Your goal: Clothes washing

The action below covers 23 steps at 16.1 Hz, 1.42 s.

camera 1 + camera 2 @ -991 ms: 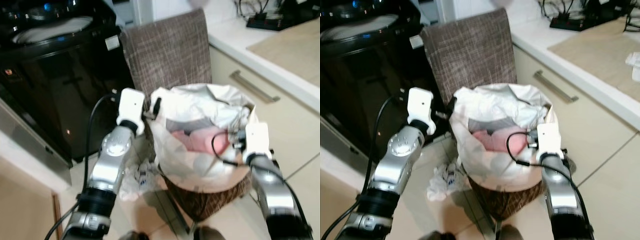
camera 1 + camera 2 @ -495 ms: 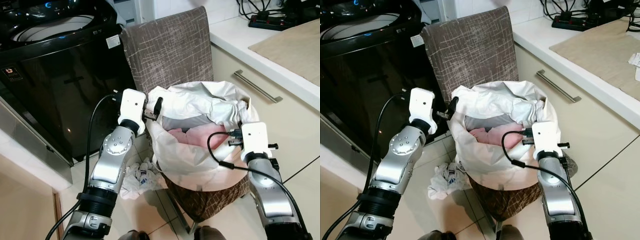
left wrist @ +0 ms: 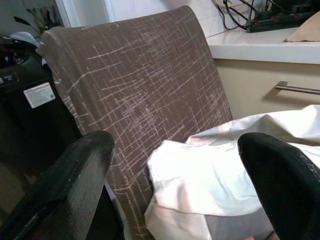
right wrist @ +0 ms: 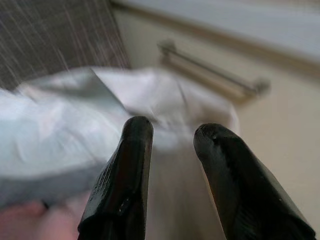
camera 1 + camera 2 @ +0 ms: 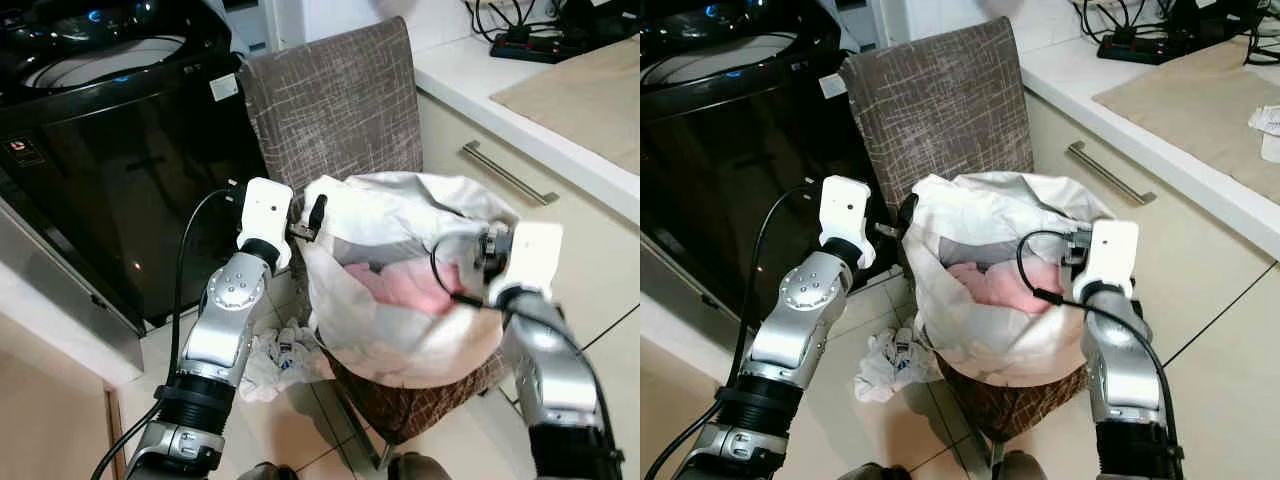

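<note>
White laundry bag (image 5: pixel 400 300) with pink clothes (image 5: pixel 410 285) sits on chair (image 5: pixel 340 100), right of black washing machine (image 5: pixel 100 120). I keep left gripper (image 3: pixel 185 185) at bag's left rim, fingers spread wide. Right gripper (image 4: pixel 172 175) at right rim, fingers apart, nothing pinched. Risk: uneven grasp tips bag, clothes spill on floor.

A brown crosshatched chair (image 5: pixel 335 105) stands at centre. At two o'clock runs a pale countertop (image 5: pixel 1160 95) with a power strip (image 5: pixel 1140 42), a cabinet handle (image 5: pixel 505 172) below. Crumpled wrapper (image 5: pixel 885 360) lies at seven o'clock.
</note>
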### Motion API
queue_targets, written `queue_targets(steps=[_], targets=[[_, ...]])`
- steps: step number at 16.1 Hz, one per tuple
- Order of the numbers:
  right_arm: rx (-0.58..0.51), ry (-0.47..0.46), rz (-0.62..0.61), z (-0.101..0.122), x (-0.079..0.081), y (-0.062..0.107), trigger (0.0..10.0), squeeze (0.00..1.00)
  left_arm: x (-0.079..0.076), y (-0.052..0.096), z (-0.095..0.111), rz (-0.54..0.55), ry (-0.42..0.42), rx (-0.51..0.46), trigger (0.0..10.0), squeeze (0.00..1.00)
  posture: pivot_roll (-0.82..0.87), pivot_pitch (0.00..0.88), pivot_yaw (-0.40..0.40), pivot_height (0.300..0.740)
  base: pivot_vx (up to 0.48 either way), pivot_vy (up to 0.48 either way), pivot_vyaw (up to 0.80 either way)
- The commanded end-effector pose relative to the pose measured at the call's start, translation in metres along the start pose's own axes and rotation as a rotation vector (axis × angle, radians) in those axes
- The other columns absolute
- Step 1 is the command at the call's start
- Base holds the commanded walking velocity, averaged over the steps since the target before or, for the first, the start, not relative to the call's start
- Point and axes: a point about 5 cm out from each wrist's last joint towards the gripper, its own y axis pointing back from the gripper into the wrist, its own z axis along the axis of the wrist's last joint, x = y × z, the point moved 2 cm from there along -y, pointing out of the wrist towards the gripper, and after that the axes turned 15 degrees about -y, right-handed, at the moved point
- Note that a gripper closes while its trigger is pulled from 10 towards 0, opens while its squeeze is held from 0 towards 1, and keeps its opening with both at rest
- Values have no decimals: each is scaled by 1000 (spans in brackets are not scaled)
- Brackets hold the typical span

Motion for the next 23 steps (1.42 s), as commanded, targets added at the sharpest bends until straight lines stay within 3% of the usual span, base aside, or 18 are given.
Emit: queue_targets(steps=[1,2,3,7,9,12,15,17,21,22,23], targets=[[35,43,18,0,6,1,10000,1000,2,-1,2,-5,-10,-8,10000,0,-257,18,94,740,0,0,0],[48,55,3,-2,4,1,10000,898,2,-1,2,-6,-10,-8,10000,0,-257,18,94,740,0,0,0],[63,61,-17,-4,2,2,10000,0,2,-1,2,-6,-9,-9,10000,0,-262,26,93,740,0,0,0],[115,14,-48,-10,0,2,10000,0,1,-2,3,-10,-8,-10,10000,0,-261,28,95,740,0,0,0],[43,135,-72,11,-1,3,10000,0,1,-2,3,-9,-9,-9,10000,0,-260,30,94,740,0,0,0],[51,156,-119,18,-8,22,10000,0,0,-2,4,-15,-9,-11,10000,0,-270,37,94,740,0,0,0],[91,102,-150,14,-16,37,10000,0,-2,-4,5,-27,-5,-13,10000,0,-289,42,100,740,0,0,0],[132,-11,-173,11,-19,47,10000,0,-5,-6,7,-46,-4,-20,10000,0,-310,51,115,740,0,0,0],[198,-118,-269,-6,-39,45,10000,0,-7,-8,8,-70,-12,-26,10000,0,-319,55,137,740,0,0,0],[201,-128,-263,-8,-42,40,10000,1000,-7,-9,9,-72,-13,-31,10000,0,-313,49,140,740,0,0,0],[198,-123,-272,-7,-45,36,10000,1000,-7,-9,10,-73,-14,-33,10000,0,-311,47,138,740,0,0,0]])
